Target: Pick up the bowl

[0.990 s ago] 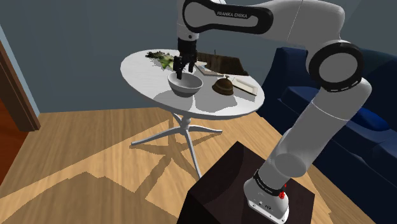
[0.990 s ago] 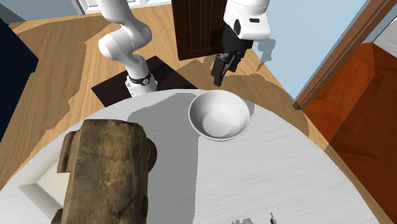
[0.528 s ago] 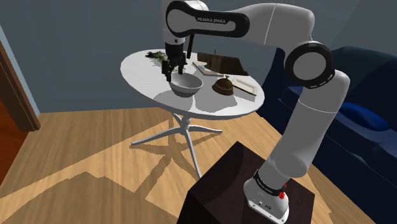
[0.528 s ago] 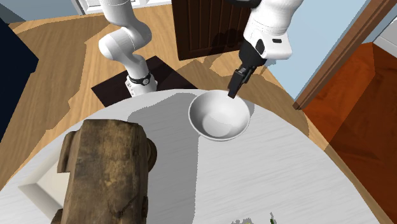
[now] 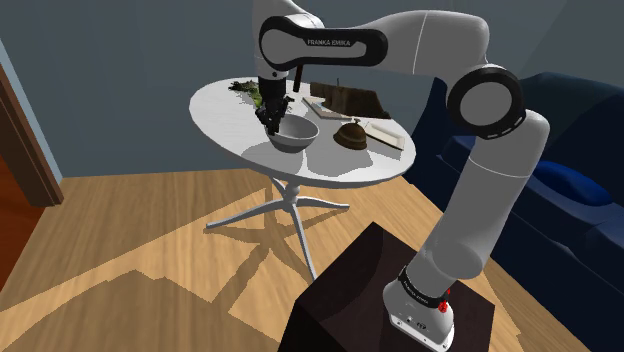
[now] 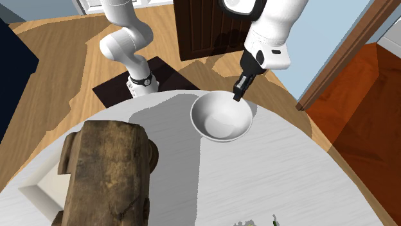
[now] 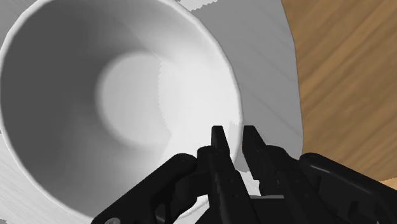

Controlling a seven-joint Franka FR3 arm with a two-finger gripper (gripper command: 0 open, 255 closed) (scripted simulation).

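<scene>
While the white bowl [image 7: 127, 95] sits on the round desk [image 5: 225, 105] near the desk's edge, the end effector [image 7: 235, 137] stands narrow, seemingly pinching the bowl's rim; reaching looks done, lifting remains.

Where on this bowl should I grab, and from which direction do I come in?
Grip the bowl by its thin rim, coming down from above with one finger inside and one outside. It sits upright and open on the table, too wide to span. The gripper clasps the rim that way now.
</scene>
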